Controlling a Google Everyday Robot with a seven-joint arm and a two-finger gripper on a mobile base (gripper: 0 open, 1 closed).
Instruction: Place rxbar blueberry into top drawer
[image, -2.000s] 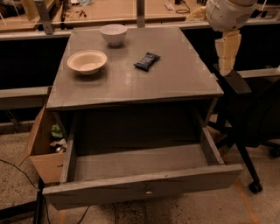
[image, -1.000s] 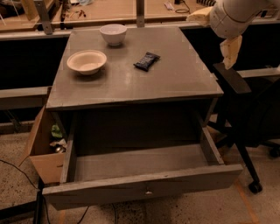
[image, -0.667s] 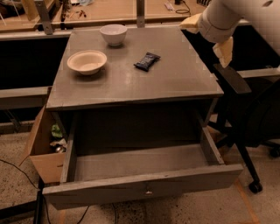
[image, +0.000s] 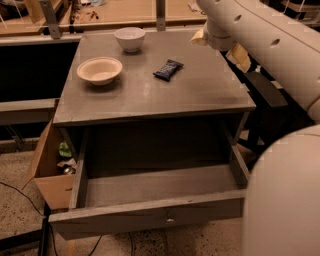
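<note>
rxbar blueberry (image: 168, 69) lies flat on the surface (image: 200, 97), right of centre and toward the back, slanted to the edges; dark glossy wrapper; touching nothing else up there. Tan bowl (image: 99, 70) sits to its left, near the left edge; white bowl (image: 129, 38) stands further back, close to the back edge; bar well apart from both. A wide bare stretch of surface runs from the bar to the front edge and to the right edge.

top drawer (image: 125, 219) stands pulled out toward me, just under the front edge of the surface; knob (image: 170, 219) at the middle of its front panel; drawer floor shows as plain grey board, side walls low; the open mouth lies in front of and below the bar. Cardboard box (image: 46, 172) stands on the floor against the drawer's left side.

Arm (image: 272, 45) comes in from the right, a thick pale tube with small round holes, slanting back over the right rear corner of the surface; pincer (image: 219, 45) hangs at its far end above that corner, right of and behind the bar, not touching it; yellowish parts show on either side of the wrist; the pincer is wide apart. A large pale rounded part of the robot (image: 285, 200) fills the lower right foreground and hides the drawer's right front corner.
</note>
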